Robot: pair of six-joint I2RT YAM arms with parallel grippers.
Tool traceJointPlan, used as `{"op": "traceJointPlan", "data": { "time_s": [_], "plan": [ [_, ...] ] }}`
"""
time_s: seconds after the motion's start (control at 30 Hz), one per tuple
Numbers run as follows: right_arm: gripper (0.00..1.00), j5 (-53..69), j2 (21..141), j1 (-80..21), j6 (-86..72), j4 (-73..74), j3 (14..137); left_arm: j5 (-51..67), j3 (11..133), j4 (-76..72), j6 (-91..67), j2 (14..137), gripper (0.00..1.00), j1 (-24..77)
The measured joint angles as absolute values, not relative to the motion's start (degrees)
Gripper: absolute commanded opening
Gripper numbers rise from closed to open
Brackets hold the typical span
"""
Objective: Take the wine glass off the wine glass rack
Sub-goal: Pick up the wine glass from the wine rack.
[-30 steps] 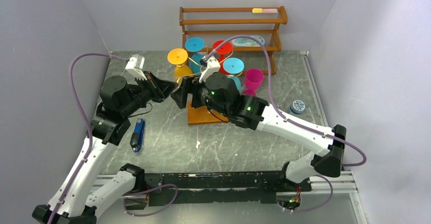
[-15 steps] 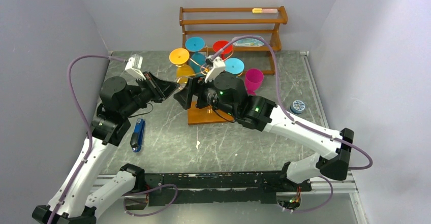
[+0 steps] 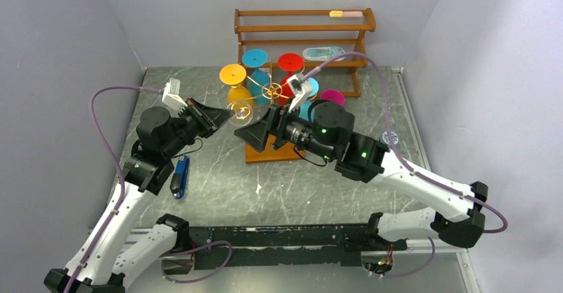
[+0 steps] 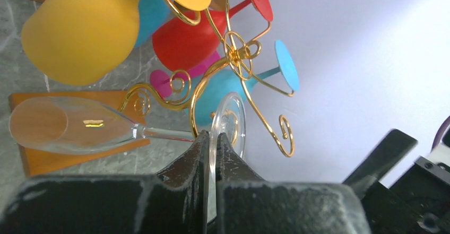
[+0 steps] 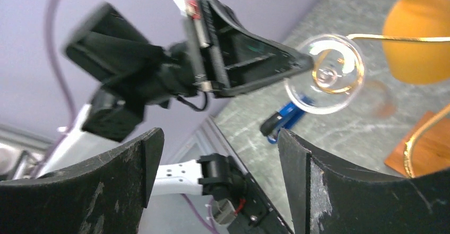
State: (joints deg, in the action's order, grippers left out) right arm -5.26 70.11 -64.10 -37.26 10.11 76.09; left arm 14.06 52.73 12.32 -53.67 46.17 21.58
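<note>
Wine glass: clear, upside down in the air just left of the wine glass rack, above the table; its round foot is at the tip of one gold arm (touching or not, I cannot tell).
Left gripper: clenched on the rim of the glass's foot.
Wine glass rack: upright on its wooden base, with coloured glasses hanging upside down from the arms.
Right gripper: fingers spread wide, holding nothing, just beside the rack.
</note>
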Motion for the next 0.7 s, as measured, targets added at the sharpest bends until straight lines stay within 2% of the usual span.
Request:
{"op": "traceJointPlan", "data": {
  "time_s": [0.27,0.5,0.7],
  "plan": [
    [0.83,-1.45,64.64,-64.12,-37.28,5.67,73.32,9.54,50.50,10.07,-60.10,43.22,0.05,21.58],
    [0.83,-11.20,56.05,-64.18,-41.32,3.75,61.10,6.83,48.66,8.29,-64.95,41.74,0.05,21.58],
    [0.83,-16.97,51.66,-64.18,-42.87,4.67,59.88,5.21,47.09,5.41,-67.92,42.30,0.05,21.63]
  ]
}}
